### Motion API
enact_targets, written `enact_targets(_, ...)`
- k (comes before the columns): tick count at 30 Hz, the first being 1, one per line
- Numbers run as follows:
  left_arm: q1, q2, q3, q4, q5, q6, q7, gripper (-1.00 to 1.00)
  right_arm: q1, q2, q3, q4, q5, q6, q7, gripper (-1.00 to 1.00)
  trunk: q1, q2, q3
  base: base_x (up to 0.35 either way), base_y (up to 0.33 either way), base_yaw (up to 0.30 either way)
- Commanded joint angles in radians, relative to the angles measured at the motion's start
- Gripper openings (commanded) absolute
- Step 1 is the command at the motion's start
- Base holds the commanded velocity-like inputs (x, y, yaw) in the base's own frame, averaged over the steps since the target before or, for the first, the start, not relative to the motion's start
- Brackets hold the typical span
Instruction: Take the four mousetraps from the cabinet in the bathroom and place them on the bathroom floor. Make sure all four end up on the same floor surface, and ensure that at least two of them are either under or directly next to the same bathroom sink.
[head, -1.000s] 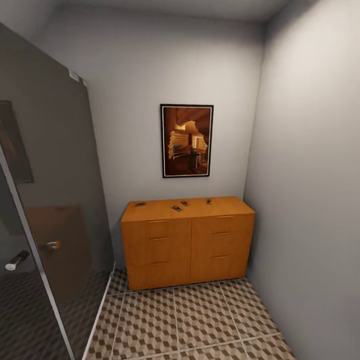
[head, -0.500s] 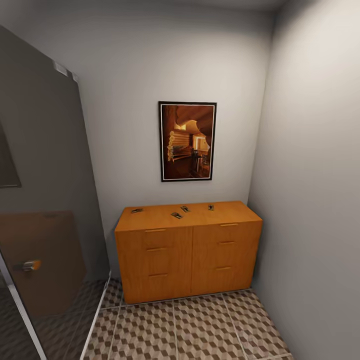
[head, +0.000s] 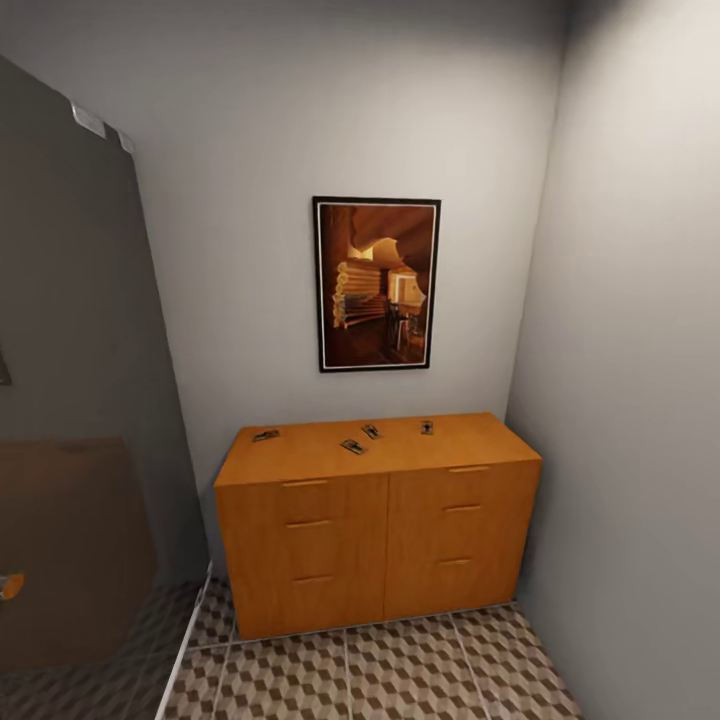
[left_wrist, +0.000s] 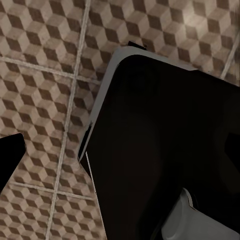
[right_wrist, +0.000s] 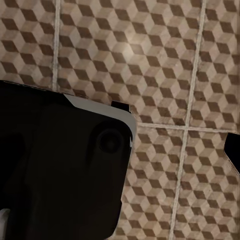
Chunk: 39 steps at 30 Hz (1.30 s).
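Observation:
The orange-brown cabinet (head: 375, 530) stands against the far wall, straight ahead in the head view. Several mousetraps lie flat on its top, well apart: one at the left (head: 265, 436), two near the middle (head: 352, 446) (head: 372, 432), one further right (head: 427, 427). The cube-patterned bathroom floor (head: 400, 670) runs up to the cabinet's foot. In each wrist view one dark fingertip (left_wrist: 10, 160) (right_wrist: 233, 150) sits at the picture's edge over the floor tiles, far from the middle, with nothing held. The sink is out of view.
A dark glass shower panel (head: 80, 400) with a white sill lines the left side. A grey wall (head: 640, 400) closes the right. A framed picture (head: 376, 284) hangs above the cabinet. My own dark base (left_wrist: 165, 150) (right_wrist: 60, 170) shows over the tiles in both wrist views.
The head camera has come closer to the cabinet, which now looks larger and lower in the view; the glass panel has slid toward the left edge. The mousetraps lie where they were.

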Motion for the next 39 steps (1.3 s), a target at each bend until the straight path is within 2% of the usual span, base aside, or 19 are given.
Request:
enact_targets(1,0.000,0.000,0.007,0.001,0.001,-0.002,0.000,1.00,0.000,-0.001,0.005,0.001,0.003,-0.003,0.000,1.00,0.001,0.000,0.000,0.336,0.000,0.000)
enact_targets(15,0.000,-0.001,0.007,0.001,0.001,-0.003,0.000,1.00,0.000,0.000,0.005,0.001,0.002,-0.004,0.001,1.00,0.001,0.000,0.000,0.319,0.000,0.000)
enact_targets(24,0.000,-0.002,0.007,0.001,0.001,-0.003,0.000,1.00,0.000,-0.001,0.005,0.001,0.003,-0.004,0.001,1.00,0.001,0.000,0.000,0.092,0.000,0.000)
enact_targets(26,-0.012,0.009,-0.005,0.000,-0.011,0.009,-0.012,1.00,-0.012,-0.012,0.012,0.006,0.001,0.008,0.012,1.00,0.001,0.000,0.000,0.000,0.000,0.000)
enact_targets(30,-0.019,0.009,-0.003,0.001,-0.016,0.011,-0.020,1.00,-0.018,-0.010,0.007,0.002,0.001,0.016,0.023,1.00,0.001,0.000,0.000,0.000,0.000,0.000)
enact_targets(38,0.007,0.007,0.029,-0.002,0.023,-0.024,0.020,1.00,0.007,0.000,-0.009,-0.022,0.000,-0.024,-0.022,1.00,0.001,0.000,0.000,0.000,0.000,0.000)
enact_targets(39,0.013,0.013,0.034,-0.008,0.028,-0.030,0.025,1.00,0.013,0.005,-0.011,-0.028,-0.001,-0.030,-0.028,1.00,0.001,0.000,0.000,0.000,0.000,0.000)
